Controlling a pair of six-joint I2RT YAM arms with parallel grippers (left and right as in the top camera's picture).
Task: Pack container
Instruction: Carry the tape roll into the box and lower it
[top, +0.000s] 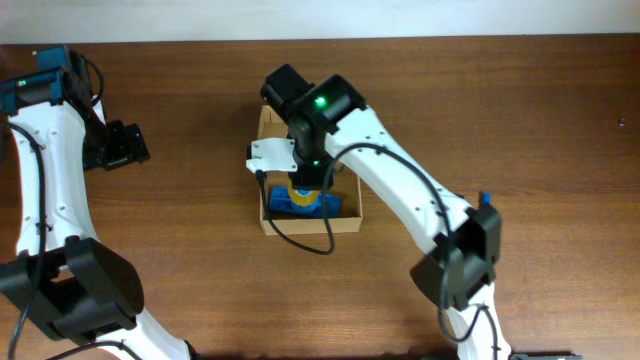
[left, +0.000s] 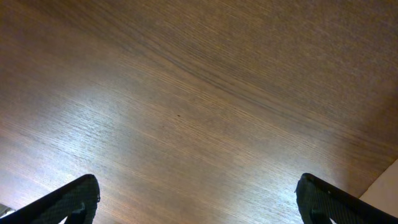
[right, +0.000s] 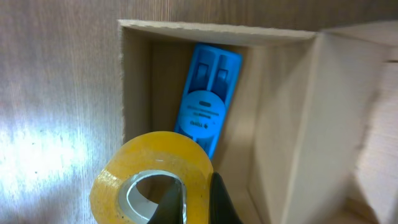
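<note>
One box (right: 134, 99), lid open, stood mid-worktop (left: 186, 93) directly below the right claw (right: 198, 202), which was closed on the rim of one yellow tape roll (right: 124, 171) poised over the opening. One blue case (right: 208, 93) lay inside, lengthwise along a wall. The left claw (left: 199, 208), one of two, gaped wide and empty, well apart, so the right arm was nearer.

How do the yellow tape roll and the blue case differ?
The tape roll is a yellow ring; the blue case is flat and oblong. The right gripper holds the tape roll; the blue case lies free inside the cardboard box. Both are smaller than the box.
</note>
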